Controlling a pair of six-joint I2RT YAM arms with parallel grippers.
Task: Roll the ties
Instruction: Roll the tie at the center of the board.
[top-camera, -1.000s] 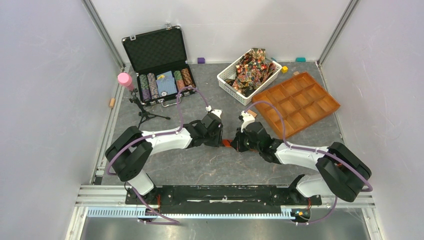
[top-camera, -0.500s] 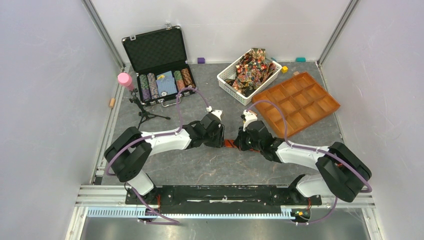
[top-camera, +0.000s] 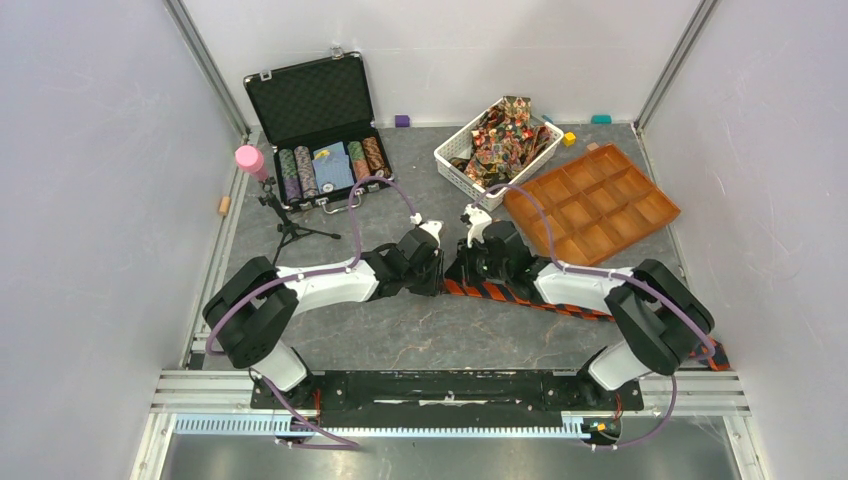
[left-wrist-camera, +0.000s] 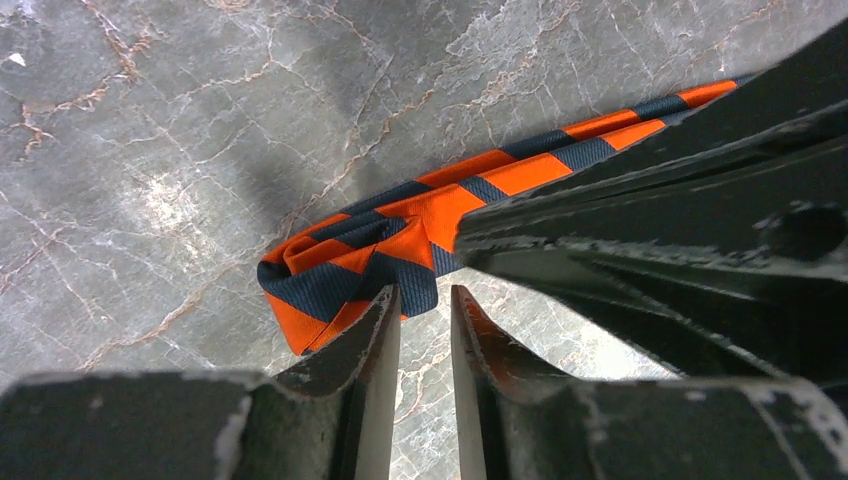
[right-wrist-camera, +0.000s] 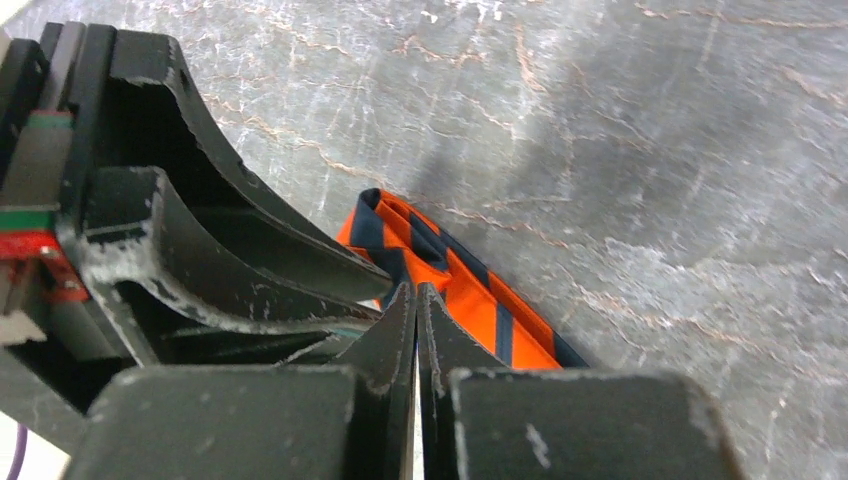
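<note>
The left claw (left-wrist-camera: 425, 295) is slightly spread, with bare stone showing through the narrow gap and its tips at the folded end of the striped tie (left-wrist-camera: 400, 225). The right claw (right-wrist-camera: 415, 290) is pressed together, its tips at the same fold from the other side. Whether it has caught any cloth cannot be told.

A second ago only a scrap of orange showed between the claws. Now the tie lies stretched along the right arm toward the near right corner, and that arm has swung further left.

The grey marbled table (top-camera: 400, 330) is enclosed by plain white walls.

At the back left is an open black case (top-camera: 320, 100) of poker chips, with a pink-topped tripod (top-camera: 288, 228) beside it. At the back right, a white basket (top-camera: 448, 155) holds patterned ties (top-camera: 505, 130), next to an orange compartment tray (top-camera: 640, 195). The right arm hides part of the tie from above.
</note>
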